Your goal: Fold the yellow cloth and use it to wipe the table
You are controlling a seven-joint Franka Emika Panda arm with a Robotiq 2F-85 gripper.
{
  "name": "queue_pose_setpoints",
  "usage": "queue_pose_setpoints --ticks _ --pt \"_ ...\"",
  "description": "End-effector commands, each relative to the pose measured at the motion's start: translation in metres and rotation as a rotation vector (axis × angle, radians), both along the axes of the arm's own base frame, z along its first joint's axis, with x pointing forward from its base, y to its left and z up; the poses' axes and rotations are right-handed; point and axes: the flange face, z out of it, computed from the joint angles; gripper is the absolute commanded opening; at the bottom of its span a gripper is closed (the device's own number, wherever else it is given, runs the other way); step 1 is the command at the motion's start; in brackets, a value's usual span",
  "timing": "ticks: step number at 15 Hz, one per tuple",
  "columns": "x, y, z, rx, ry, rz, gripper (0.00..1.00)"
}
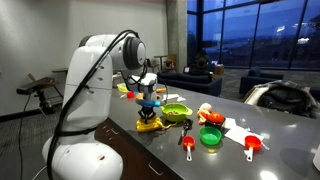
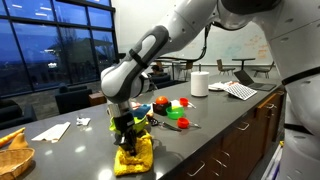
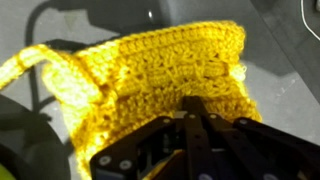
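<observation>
The yellow crocheted cloth [image 3: 150, 65] lies bunched on the dark table, filling the wrist view, with a loop strap at its left. It also shows in both exterior views [image 2: 133, 157] [image 1: 150, 124] under the arm. My gripper [image 3: 193, 108] is down on the cloth, fingers together and pressing into its middle; in an exterior view the gripper [image 2: 127, 137] presses into the top of the cloth.
A green bowl [image 1: 176, 112], a green cup [image 1: 210, 136], red measuring spoons [image 1: 251, 146] and other toys lie on the table [image 1: 285, 145]. A paper roll [image 2: 199, 83] and a laptop [image 2: 240, 88] stand further along. The table edge [image 2: 200, 150] runs close by the cloth.
</observation>
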Motion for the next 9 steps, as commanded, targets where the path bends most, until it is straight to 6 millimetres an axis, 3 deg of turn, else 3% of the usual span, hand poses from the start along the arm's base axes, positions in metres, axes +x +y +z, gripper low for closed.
queue_pose_setpoints --ticks 1,5,9 --pt "0.009 0.030 0.007 -0.009 -0.004 0.088 0.00" --pt "0.012 0.056 0.010 -0.010 -0.013 0.158 0.00" --pt "0.017 0.055 0.009 -0.014 -0.012 0.160 0.00"
